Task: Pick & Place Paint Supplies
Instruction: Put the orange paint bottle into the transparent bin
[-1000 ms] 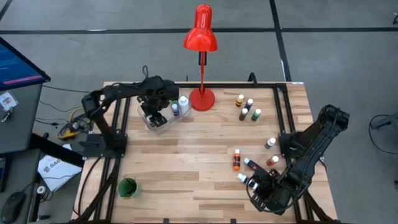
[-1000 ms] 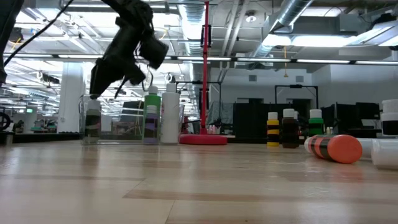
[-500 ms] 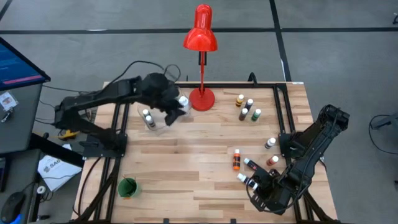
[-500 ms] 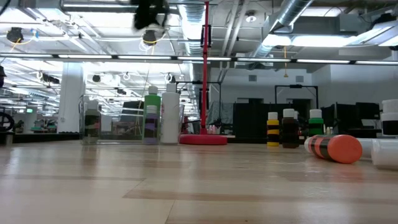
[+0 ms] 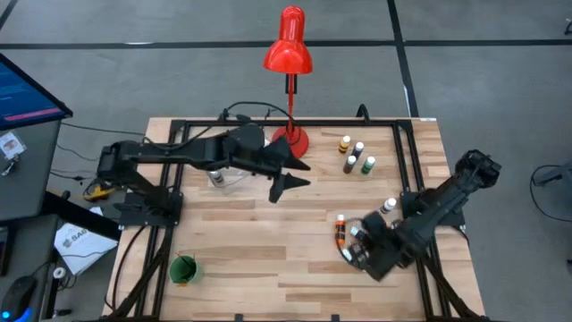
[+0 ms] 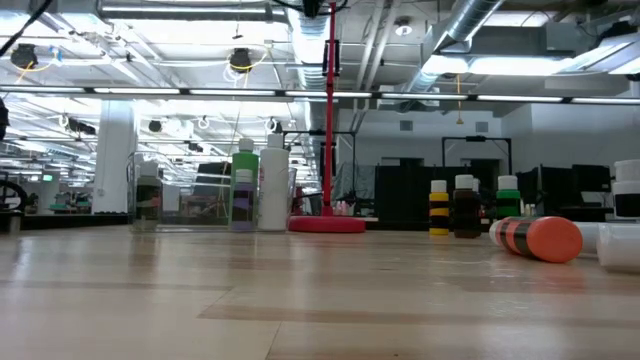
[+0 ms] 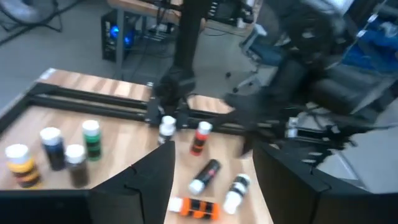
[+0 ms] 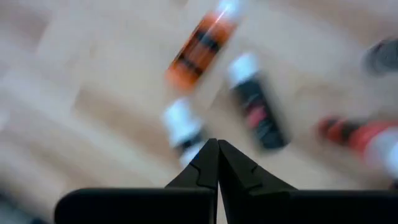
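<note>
Wood: pale plank table (image 5: pixel 268 241) with a black frame along its edges, seen from above in the high view.
Left end effector (image 5: pixel 288 176): reaching out over the table at centre frame, just below the lamp base; its two dark fingers (image 7: pixel 146 177) stand apart with nothing between them.
Right end effector (image 5: pixel 350 248): low over the table at lower right of the high view, right beside the lying bottles; fingers pressed together, holding nothing.
Clear container (image 5: pixel 223 179): upper left part of the table, partly under the left arm, with a white-capped bottle showing inside; the low view shows a green bottle (image 6: pixel 245 188) and a taller white bottle (image 6: pixel 273 186) there.
Standing bottles (image 5: pixel 356 157): four in a tight cluster at upper right of the table, a yellow and black one, a dark one, a green one and a white-capped one.
Orange bottle (image 5: pixel 340 230): lying on the table at lower right, just beside the right end effector; it lies on its side at the right in the low view.
Other lying bottles (image 8: pixel 254 102): a dark one and a white-capped one near the orange one, with a red one standing nearby, blurred in the right wrist view.
Red desk lamp (image 5: pixel 288 43): upright at the top centre edge of the table.
Green cup (image 5: pixel 183 268): lower left of the table, well apart from everything else.
</note>
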`<state>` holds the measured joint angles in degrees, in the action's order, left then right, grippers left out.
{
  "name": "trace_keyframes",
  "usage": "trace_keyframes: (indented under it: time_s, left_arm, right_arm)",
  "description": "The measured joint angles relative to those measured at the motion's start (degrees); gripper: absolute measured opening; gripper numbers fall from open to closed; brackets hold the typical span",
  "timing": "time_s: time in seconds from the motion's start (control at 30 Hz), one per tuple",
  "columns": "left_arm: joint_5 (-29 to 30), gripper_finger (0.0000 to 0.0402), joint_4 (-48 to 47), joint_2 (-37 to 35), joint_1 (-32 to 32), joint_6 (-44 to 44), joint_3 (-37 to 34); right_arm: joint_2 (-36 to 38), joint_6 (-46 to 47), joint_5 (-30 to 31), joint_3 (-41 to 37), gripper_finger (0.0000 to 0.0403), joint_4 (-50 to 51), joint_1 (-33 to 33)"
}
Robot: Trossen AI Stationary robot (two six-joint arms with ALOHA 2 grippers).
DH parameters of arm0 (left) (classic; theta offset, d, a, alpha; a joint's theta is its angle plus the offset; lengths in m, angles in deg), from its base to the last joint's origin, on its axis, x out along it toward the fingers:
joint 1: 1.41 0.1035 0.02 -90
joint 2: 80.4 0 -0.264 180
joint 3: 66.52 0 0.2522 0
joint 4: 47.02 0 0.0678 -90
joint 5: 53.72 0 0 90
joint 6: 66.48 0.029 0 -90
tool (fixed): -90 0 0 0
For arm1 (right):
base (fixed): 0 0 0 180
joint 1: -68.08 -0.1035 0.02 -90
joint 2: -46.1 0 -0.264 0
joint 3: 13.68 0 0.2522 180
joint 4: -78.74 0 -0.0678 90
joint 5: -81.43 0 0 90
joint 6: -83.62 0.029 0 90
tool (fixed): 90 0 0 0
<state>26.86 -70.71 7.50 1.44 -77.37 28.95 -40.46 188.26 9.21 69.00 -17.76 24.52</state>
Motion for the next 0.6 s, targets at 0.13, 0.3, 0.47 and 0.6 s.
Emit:
trace_keyframes:
  time_s: [0.13,0.3,0.47,0.6]
  left_arm:
    - [-0.02,0.0201,-0.89,-3.53,-0.65,-1.55,0.0]
    - [0.03,0.0196,-1.77,-10.1,-0.96,-1.89,0.04]
    - [0.5,0.0191,-2.56,-17.04,-0.96,-3.31,0.05]
    - [1.71,0.0185,-3.45,-20.88,-0.96,-3.56,0.07]
  right_arm:
    - [-0.02,-9.02,0.29,0.0,0.0,1.54,7.15]
    - [-4.39,-20.33,0.22,-1.43,0.0,-3.31,14.44]
    - [-10.91,-24.25,0.02,-2.69,0.0,-2.26,19.05]
    - [-15.13,-27.35,-1.05,-2.69,0.0,-3.13,21.16]
